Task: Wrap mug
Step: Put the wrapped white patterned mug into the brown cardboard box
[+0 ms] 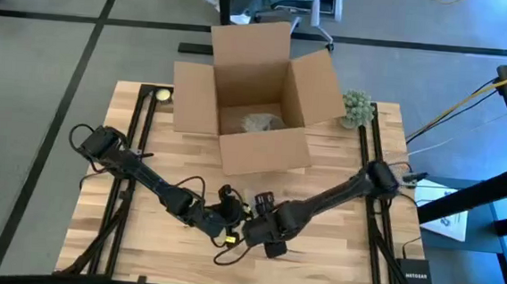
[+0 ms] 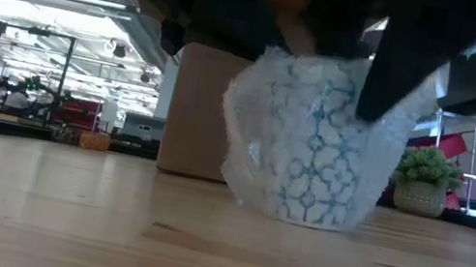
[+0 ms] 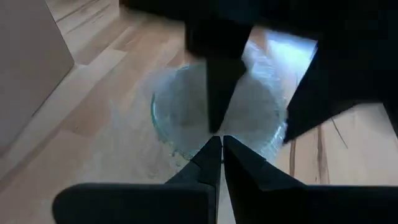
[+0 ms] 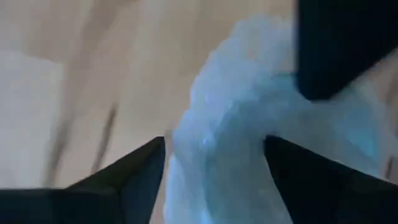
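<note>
the mug [image 2: 314, 147] stands upright on the table [image 1: 334, 264], at the near middle, inside a loose wrap [image 2: 249, 155] that reaches the tabletop. both arms meet above it: the left gripper [image 1: 222, 213] from the left, the right gripper [image 1: 261, 219] from the right, wrap between its fingers. a box [image 1: 252, 93] sits behind the mug, at the far middle, flaps up. a plant [image 1: 356, 109] stands just right of the box, at the far right edge.

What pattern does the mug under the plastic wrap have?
The white mug in clear bubble wrap bears a blue geometric lattice pattern, clearest in the low view.
</note>
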`<state>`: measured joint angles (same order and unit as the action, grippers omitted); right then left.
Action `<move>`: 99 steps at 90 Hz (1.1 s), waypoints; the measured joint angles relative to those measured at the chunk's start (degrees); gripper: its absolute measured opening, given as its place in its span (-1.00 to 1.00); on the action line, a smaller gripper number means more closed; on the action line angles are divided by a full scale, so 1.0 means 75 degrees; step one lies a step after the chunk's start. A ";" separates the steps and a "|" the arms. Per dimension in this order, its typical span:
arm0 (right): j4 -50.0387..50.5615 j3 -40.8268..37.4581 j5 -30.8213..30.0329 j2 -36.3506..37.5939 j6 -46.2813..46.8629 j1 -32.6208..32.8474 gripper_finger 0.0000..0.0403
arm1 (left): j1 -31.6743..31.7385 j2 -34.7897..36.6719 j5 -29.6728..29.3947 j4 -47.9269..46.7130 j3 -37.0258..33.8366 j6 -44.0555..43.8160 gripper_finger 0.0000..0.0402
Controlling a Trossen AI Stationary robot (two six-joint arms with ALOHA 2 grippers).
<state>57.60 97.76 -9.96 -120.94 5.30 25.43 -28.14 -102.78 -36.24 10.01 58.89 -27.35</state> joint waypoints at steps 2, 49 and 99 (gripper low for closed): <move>-0.0037 0.0000 0.0003 -0.0060 -0.0086 0.0000 0.32 | 0.0000 0.0000 0.0001 -0.0072 0.0003 0.0078 -1.00; 0.0734 0.0058 0.0609 -0.0063 0.0106 0.0438 -0.85 | -0.0402 0.0360 0.0088 -0.0672 -0.0019 -0.0066 -1.00; 0.1104 0.1884 -0.0500 0.1561 0.0096 0.1818 -0.91 | -0.1975 0.1278 0.0241 -0.1064 -0.0006 -0.0721 -1.00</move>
<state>65.89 111.88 -13.71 -109.24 6.02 39.07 -42.95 -93.20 -34.43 2.03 58.85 -32.76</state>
